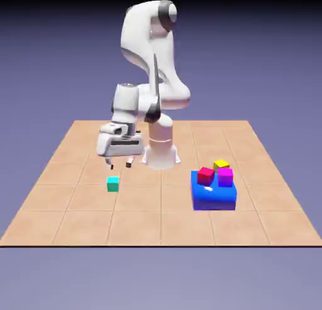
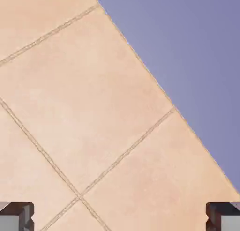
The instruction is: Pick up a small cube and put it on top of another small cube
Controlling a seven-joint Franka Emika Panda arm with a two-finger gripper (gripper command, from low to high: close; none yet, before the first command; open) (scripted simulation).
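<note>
Tabletop (image 1: 161,224) tiled tan, backdrop (image 1: 270,57) blue-violet, perhaps plain; gripper (image 1: 120,165) spread wide, grasping nothing

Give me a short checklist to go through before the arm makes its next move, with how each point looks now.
- Gripper open: ok, its tips stand wide apart.
- Nothing between the fingertips: ok, only tiles and backdrop show there.
- Teal cube free of other things: ok, it sits alone on the tiled table.
- Teal cube in the hand view: not ok, it doesn't show.
- Gripper lined up with that cube: cannot tell.
</note>
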